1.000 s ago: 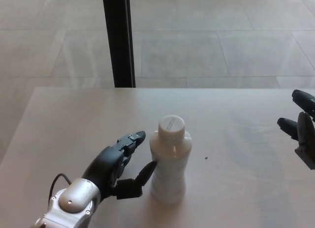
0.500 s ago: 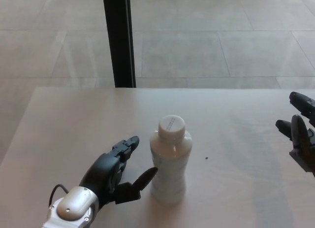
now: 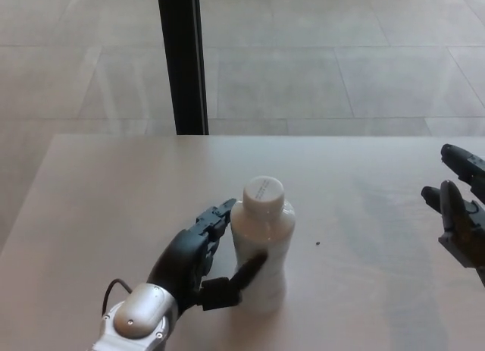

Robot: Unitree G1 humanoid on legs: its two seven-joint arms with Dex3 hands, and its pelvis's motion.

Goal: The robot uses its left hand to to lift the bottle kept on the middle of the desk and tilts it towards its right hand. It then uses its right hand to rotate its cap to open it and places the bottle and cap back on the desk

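A white plastic bottle [image 3: 261, 245] with a white cap [image 3: 264, 194] stands upright in the middle of the desk [image 3: 114, 184]. My left hand [image 3: 201, 256] is at its left side, fingers spread around the body: the upper fingers touch near the shoulder and the thumb lies across the lower front. It has not closed on the bottle. My right hand [image 3: 458, 207] hovers at the right edge of the view, far from the bottle, fingers apart and holding nothing.
A small dark speck [image 3: 317, 242] lies on the desk right of the bottle. Behind the desk's far edge stands a black vertical post [image 3: 182, 59] on a tiled floor.
My left hand has moved right, up to the bottle, its fingers now wrapping around the body. The right hand has drifted slightly left. The bottle stays where it was.
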